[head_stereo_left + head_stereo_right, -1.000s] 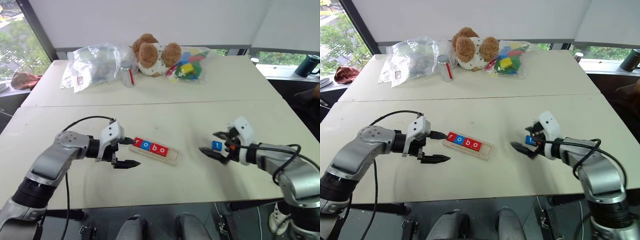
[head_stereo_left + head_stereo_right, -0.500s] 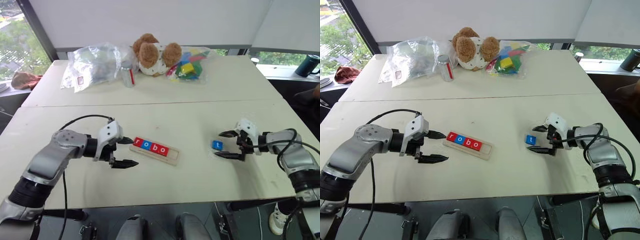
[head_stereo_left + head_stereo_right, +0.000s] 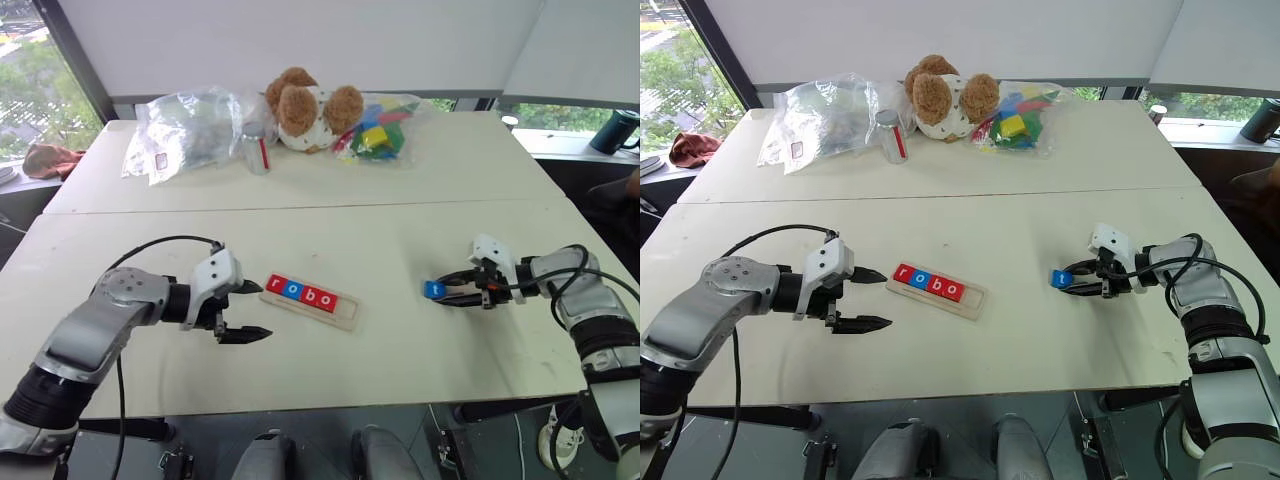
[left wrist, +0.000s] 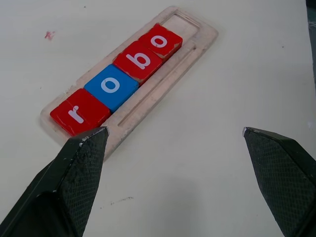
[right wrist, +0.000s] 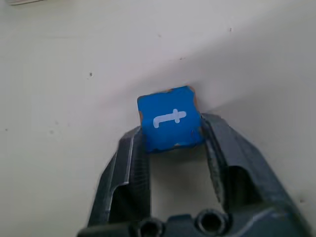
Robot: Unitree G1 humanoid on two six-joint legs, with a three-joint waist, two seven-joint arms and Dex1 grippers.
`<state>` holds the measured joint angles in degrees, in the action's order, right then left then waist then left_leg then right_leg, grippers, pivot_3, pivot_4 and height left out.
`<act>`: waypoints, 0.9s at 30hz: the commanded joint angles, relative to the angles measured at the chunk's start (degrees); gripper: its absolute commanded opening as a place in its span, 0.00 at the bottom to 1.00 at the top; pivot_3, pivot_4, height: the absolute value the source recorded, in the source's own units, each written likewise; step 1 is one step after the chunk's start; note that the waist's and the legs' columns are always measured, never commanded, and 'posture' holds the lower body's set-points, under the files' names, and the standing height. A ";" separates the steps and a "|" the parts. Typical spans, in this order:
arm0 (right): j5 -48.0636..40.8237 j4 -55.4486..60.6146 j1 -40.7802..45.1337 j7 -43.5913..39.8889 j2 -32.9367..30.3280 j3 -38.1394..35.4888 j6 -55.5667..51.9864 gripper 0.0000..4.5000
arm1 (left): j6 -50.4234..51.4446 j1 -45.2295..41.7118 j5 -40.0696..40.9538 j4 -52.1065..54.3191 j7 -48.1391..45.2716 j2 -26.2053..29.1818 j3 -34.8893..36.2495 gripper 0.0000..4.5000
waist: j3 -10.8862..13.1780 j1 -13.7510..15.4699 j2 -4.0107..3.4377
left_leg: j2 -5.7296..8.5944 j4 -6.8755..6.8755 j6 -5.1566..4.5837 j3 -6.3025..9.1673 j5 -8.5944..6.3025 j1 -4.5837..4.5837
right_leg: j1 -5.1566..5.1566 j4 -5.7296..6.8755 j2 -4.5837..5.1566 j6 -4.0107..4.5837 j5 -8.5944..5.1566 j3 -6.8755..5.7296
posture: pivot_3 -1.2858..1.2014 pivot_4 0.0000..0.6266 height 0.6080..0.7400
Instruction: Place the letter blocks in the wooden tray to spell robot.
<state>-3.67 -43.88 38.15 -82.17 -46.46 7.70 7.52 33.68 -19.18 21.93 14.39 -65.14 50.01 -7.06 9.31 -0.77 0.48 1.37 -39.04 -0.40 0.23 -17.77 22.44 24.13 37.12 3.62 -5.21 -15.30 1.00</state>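
Observation:
The wooden tray [image 3: 345, 313] lies mid-table holding a red r [image 4: 79, 112], blue o [image 4: 110, 86], red b [image 4: 139, 60] and red o [image 4: 160, 41]; its right end slot [image 4: 185, 23] is bare. A blue t block [image 5: 170, 120] rests on the table to the right of the tray, also seen as the blue tile [image 3: 433, 289]. My right gripper [image 3: 446, 293] is closing on the t block, one finger on each side edge. My left gripper [image 3: 262, 310] stands open just off the tray's left end, with nothing between its fingers [image 4: 84, 158].
On the far table sit a teddy bear [image 3: 305, 108], clear plastic bags [image 3: 185, 125], a small bottle [image 3: 256, 148] and a bag of coloured bricks [image 3: 378, 130]. A seam [image 3: 300, 209] divides the two tables. A dark cup [image 3: 612, 130] stands beyond the table at the right.
My right gripper turned its wrist, settled around the t block and began closing on it. The left gripper stayed open by the tray's left end.

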 commanded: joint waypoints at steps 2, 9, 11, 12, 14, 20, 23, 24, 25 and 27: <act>-2.66 11.15 -1.22 1.60 0.89 -1.53 -8.98 0.24 | -0.58 -0.44 0.30 0.40 -0.30 1.36 2.32 1.00 | 0.00 0.00 0.00 | 0.00 0.03 0.00 0.00 0.00 0.01 | 0.04 0.01 0.00 0.00 0.00 0.00 | 0.52 0.24 1.00; -3.46 52.34 -9.27 15.78 6.33 2.38 -40.94 0.24 | -1.18 -1.17 -0.44 -0.78 -0.38 1.18 1.09 1.00 | 0.01 0.15 -0.09 | -0.03 0.08 0.03 0.04 0.01 0.18 | 0.32 0.12 -0.02 0.00 0.00 0.01 | 0.52 0.24 1.00; -3.00 58.86 -9.58 20.72 8.93 3.67 -48.66 0.24 | -1.18 -1.30 -0.48 -0.75 -0.48 0.92 0.63 1.00 | 0.01 0.31 -0.09 | 0.00 0.02 0.03 0.04 0.01 0.25 | 0.33 0.10 -0.01 0.00 0.00 0.01 | 0.52 0.24 1.00; -2.60 61.09 -9.35 22.94 9.85 4.58 -52.86 0.24 | -1.37 -1.38 -0.59 -0.96 -0.53 0.84 0.47 1.00 | 0.01 0.38 -0.08 | 0.01 -0.03 0.03 0.04 0.01 0.29 | 0.34 0.10 0.02 0.00 0.00 0.00 | 0.52 0.24 1.00; -1.81 64.62 -9.37 26.02 10.68 6.64 -57.83 0.24 | -1.90 -1.69 -1.08 -1.38 -0.48 0.58 -0.01 1.00 | 0.00 0.51 -0.07 | 0.07 -0.08 0.02 0.04 0.01 0.33 | 0.34 0.09 0.10 0.00 0.00 0.01 | 0.52 0.24 1.00; -3.69 70.99 -10.25 31.05 11.74 9.68 -67.12 0.24 | -2.37 -2.48 -1.53 -2.22 -0.68 -0.34 -0.75 1.00 | 0.00 0.27 -0.06 | 0.09 -0.05 0.02 0.07 0.01 0.36 | 0.39 0.08 0.11 0.01 0.00 -0.05 | 0.52 0.24 1.00; -4.13 70.89 -10.40 32.52 11.41 10.43 -67.64 0.24 | -2.82 -2.60 -2.16 -2.55 -0.54 -1.00 -1.09 1.00 | 0.00 0.11 -0.06 | 0.09 -0.05 0.02 0.07 0.01 0.38 | 0.40 0.08 0.09 0.01 0.00 -0.05 | 0.52 0.24 1.00; -4.24 70.61 -10.35 32.74 11.23 10.77 -67.36 0.24 | -2.74 -2.55 -2.00 -2.42 -0.42 -1.43 -1.11 1.00 | 0.00 0.09 -0.06 | 0.09 -0.05 0.01 0.06 0.01 0.38 | 0.40 0.08 0.08 0.01 0.00 -0.05 | 0.52 0.24 1.00; -4.44 70.14 -10.20 33.02 11.23 10.91 -67.36 0.24 | -2.53 -2.48 -1.76 -2.15 -0.34 -1.82 -1.04 1.00 | 0.00 0.09 -0.06 | 0.09 -0.06 0.01 0.06 0.01 0.38 | 0.40 0.09 0.08 0.01 0.00 -0.05 | 0.52 0.24 1.00; -4.42 68.80 -9.82 33.24 10.85 11.45 -66.35 0.24 | -2.11 -2.37 -1.58 -1.73 -0.20 -2.35 -0.81 1.00 | -0.01 0.09 -0.05 | 0.09 -0.06 0.01 0.06 0.01 0.38 | 0.40 0.09 0.06 0.00 0.00 -0.06 | 0.52 0.24 1.00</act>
<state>-7.66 24.46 27.38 -49.22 -34.94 19.15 -59.79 31.99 -21.02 19.99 11.38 -65.67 47.54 -8.35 9.30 -0.68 0.42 1.46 -39.10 -0.39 0.30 -17.75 22.83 24.53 37.21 3.67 -5.21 -15.29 0.93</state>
